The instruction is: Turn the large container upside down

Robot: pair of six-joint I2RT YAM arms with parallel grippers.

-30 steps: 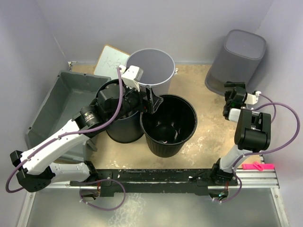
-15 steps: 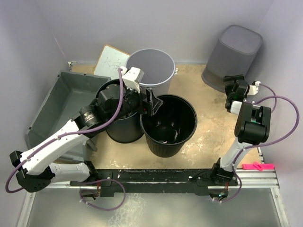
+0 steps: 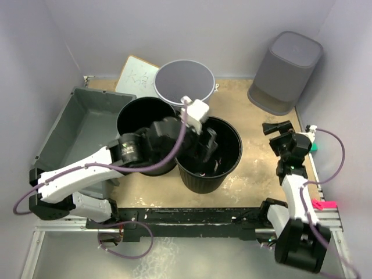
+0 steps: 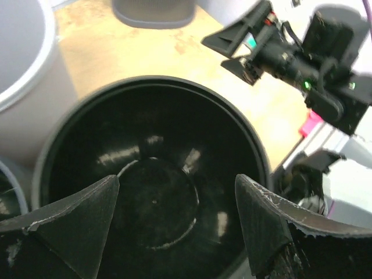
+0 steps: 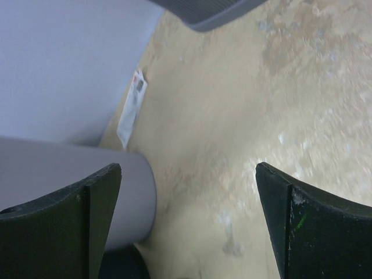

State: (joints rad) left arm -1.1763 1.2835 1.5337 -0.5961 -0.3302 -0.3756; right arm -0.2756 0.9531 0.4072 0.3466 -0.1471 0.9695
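Lavender walls are closing in a scuffed tan tabletop (image 3: 256, 163), and the large container (image 3: 70, 122) is sitting in its far right corner against the wall, open side down, with nothing gripping it. Over the last second the left gripper (image 4: 175, 180) has been swinging away from the left black bucket (image 3: 136, 116) and is now hovering over the mouth of the right black bucket (image 3: 228, 152), its jaws standing wide apart and holding nothing. The right gripper (image 5: 187, 167) has been pulling back from that tall dark-grey bin (image 3: 286, 70) in the far right corner and is now hanging nearer its own base, its jaws also spread wide and empty, with bare table showing between them. The pale grey bucket (image 3: 185, 81) and the white card (image 3: 136, 74) beside it are staying where they were. For the task this is looking like drawing back after the work: both arms are ending up away from the bin, which is standing upside down, so the flip is already done. The left arm is the farther one, its forearm passing over the left grey tub's near right corner, and it is probably going to go on drawing back
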